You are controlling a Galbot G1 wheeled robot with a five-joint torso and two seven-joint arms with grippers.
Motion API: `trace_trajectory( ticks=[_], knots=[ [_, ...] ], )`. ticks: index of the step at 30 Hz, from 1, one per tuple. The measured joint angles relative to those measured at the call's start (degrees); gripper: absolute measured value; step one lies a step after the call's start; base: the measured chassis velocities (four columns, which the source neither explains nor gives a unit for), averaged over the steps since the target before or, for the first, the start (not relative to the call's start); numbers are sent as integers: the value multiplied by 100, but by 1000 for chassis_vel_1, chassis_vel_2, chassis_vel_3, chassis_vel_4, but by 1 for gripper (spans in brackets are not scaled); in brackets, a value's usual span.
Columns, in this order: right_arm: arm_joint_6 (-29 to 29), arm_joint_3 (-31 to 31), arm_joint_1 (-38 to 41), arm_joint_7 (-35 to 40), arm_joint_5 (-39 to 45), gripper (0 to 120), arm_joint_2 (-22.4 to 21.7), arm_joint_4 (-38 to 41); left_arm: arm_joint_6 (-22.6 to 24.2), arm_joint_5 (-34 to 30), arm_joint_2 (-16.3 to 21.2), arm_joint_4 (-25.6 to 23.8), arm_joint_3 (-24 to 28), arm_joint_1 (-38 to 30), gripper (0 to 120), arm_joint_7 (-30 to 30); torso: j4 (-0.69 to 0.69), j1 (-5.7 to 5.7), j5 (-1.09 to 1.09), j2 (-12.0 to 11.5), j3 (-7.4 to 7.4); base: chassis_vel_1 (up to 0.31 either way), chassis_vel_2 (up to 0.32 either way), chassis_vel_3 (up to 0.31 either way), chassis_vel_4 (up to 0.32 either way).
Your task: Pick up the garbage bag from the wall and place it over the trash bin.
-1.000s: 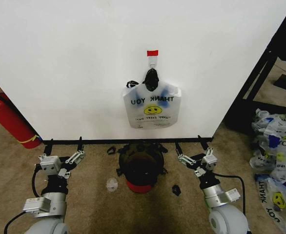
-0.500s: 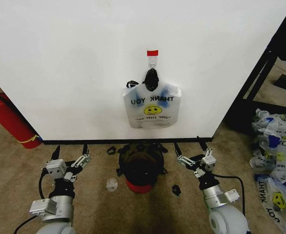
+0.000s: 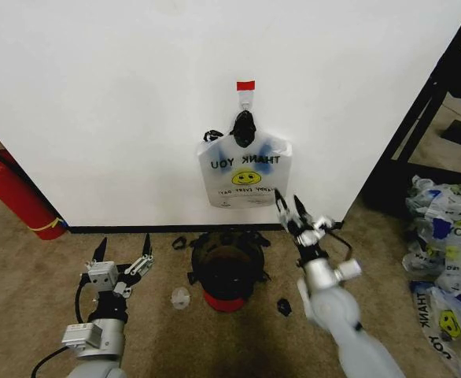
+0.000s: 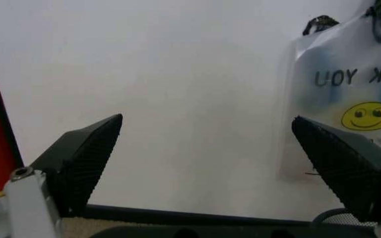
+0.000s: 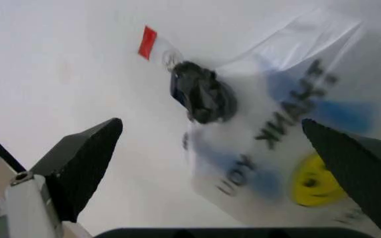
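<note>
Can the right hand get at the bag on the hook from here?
Probably yes. The right hand is open, raised just below the bag, which hangs free on the wall with nothing between them.

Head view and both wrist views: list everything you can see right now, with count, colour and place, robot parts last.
garbage bag: one, translucent white, dark print, yellow smiley, black handles; hanging on the wall from the hook.
hook: one, white with red tape; on the wall above the bag.
wall: one, white, black baseboard; straight ahead.
trash bin: one, black with red base; on the carpet below the bag.
fire extinguisher: one, red; far left by the wall.
pile of printed bags: several; floor at right.
left gripper: jaws open, low, left of the bin.
right gripper: jaws open, raised beside the bag's lower right corner.
</note>
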Motion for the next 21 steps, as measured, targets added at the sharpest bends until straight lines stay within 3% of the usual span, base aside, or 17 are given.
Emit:
trace_trajectory(
  ticks=[6, 15, 21],
  knots=[
    [-257, -271, 857, -255, 597, 100, 388, -796, 14, 37, 46, 9, -77, 13, 100, 8, 0, 0, -1, 0, 0, 0, 0, 0, 0],
    [-608, -364, 1947, -355, 651, 100, 988, -1885, -8, 56, 180, 15, -205, 35, 100, -2, 1, 0, -2, 0, 0, 0, 0, 0, 0],
    [-720, -296, 2250, -467, 520, 100, 1219, -2436, -33, 27, 241, 55, -240, 28, 100, -18, 1, 0, -1, 0, 0, 0, 0, 0, 0]
  ],
)
